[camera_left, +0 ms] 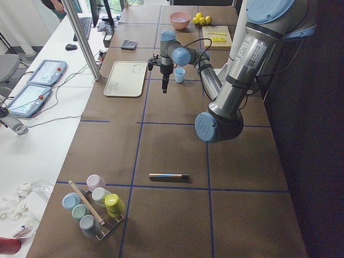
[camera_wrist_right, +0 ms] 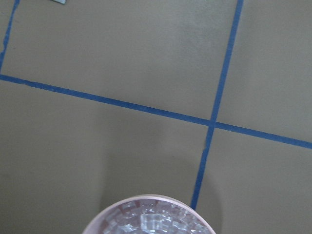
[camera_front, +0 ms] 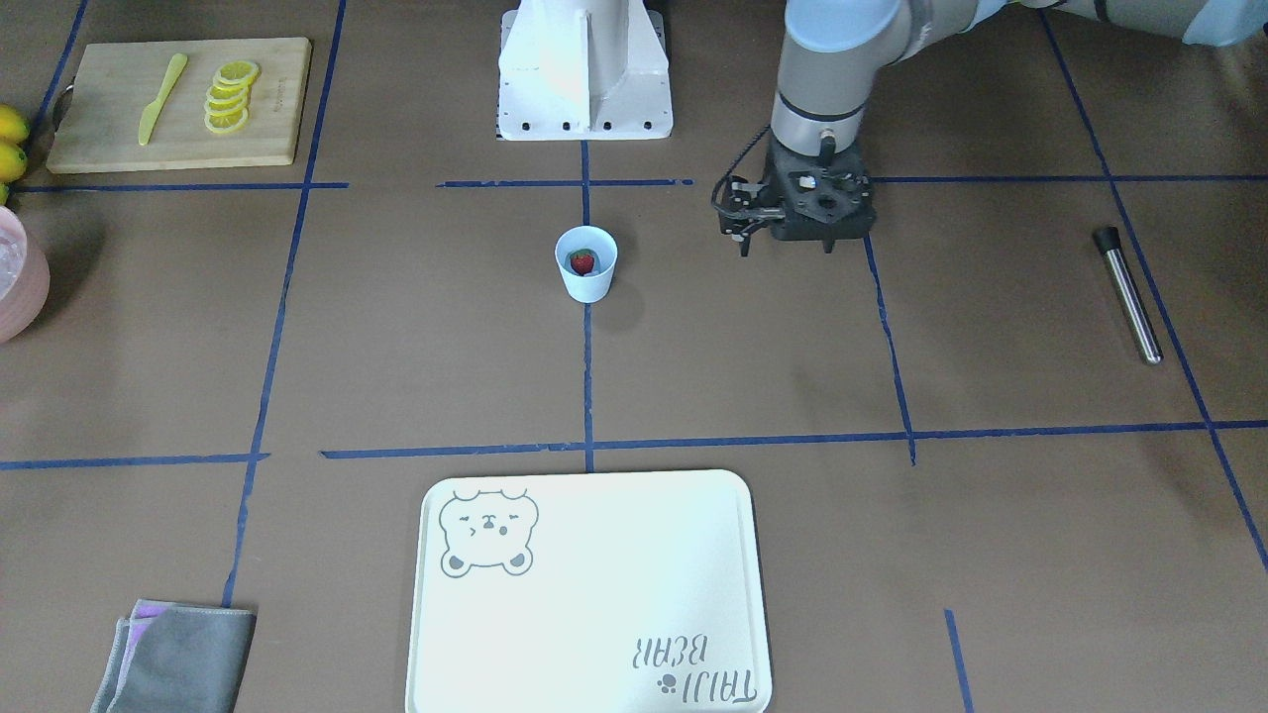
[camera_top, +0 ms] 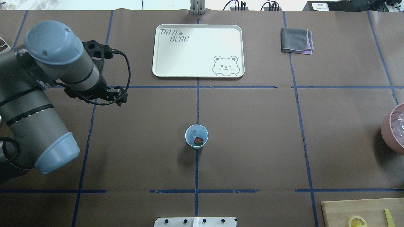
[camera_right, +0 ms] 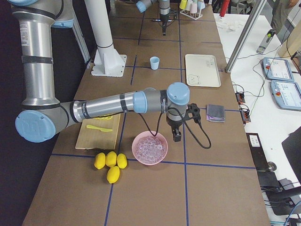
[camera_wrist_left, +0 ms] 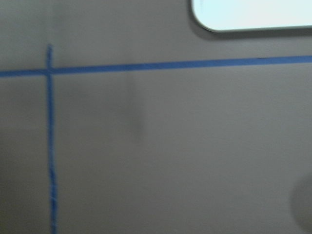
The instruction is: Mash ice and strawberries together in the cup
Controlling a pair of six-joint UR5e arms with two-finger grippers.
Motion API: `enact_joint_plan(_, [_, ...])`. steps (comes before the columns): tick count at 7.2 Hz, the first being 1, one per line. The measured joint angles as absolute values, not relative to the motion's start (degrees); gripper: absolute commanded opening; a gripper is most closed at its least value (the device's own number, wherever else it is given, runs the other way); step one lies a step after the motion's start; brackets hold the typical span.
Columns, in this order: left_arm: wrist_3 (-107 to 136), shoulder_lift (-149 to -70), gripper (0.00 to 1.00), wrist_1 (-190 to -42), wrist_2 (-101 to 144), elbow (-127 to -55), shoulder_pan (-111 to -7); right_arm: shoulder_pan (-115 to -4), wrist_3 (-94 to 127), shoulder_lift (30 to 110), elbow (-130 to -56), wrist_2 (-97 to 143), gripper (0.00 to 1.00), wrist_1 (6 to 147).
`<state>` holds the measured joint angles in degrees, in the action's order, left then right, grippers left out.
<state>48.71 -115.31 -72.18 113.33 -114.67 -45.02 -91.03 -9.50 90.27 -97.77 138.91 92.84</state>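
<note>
Close to the robot, on its right side, a wooden board (camera_front: 99,99) holds lemon slices (camera_front: 230,96) and a yellow knife (camera_front: 161,97). The overhead view cuts most of the board off. A bit farther out, in the middle of the table, the cup (camera_top: 196,136) stands upright on a blue tape line. Inside it lies the strawberry (camera_top: 198,141) with one piece of ice (camera_top: 194,133) next to it. From the front the ice is hard to see. At the right end sits the pink bowl (camera_top: 386,132), full of ice cubes (camera_right: 149,148), with whole lemons (camera_right: 109,165) beside it. The right gripper (camera_right: 177,136) hangs just beside the bowl's rim, and I cannot tell if its pincer is wide or narrow. The left gripper (camera_left: 164,86) points down over the table, well apart from the cup. Its fingers are wide open. A metal stick (camera_front: 1127,294) lies on the left side, hidden behind the big arm in the overhead view. Farthest out are the white bear tray (camera_top: 198,50) and a folded grey cloth (camera_top: 296,40).
</note>
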Motion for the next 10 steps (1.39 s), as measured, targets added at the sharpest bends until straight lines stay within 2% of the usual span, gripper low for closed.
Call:
enact_joint_plan(2, [34.59, -107.72, 1.0, -72.24, 118.09, -114.59, -54.29, -92.52, -9.92, 91.38, -94.96, 138.85, 0.99, 90.58])
enact_joint_plan(5, [19.36, -96.41, 1.0, -74.07, 122.18, -112.47, -65.17, -92.72, -4.7, 91.52, -94.56, 136.07, 0.99, 90.13])
enact_joint_plan(6, [16.73, -93.41, 1.0, -79.2, 124.23, -108.37, -67.4, -92.72, -4.33, 91.51, -94.4, 135.85, 0.99, 90.11])
enact_joint_plan(8, [19.05, -92.09, 1.0, -95.01, 126.58, -95.32, -68.58, -92.72, -4.16, 91.5, -94.4, 135.85, 0.99, 90.09])
enact_joint_plan(10, [23.57, -92.46, 1.0, -102.67, 126.9, -88.24, -68.69, -92.72, -4.07, 91.49, -94.49, 135.95, 0.99, 90.09])
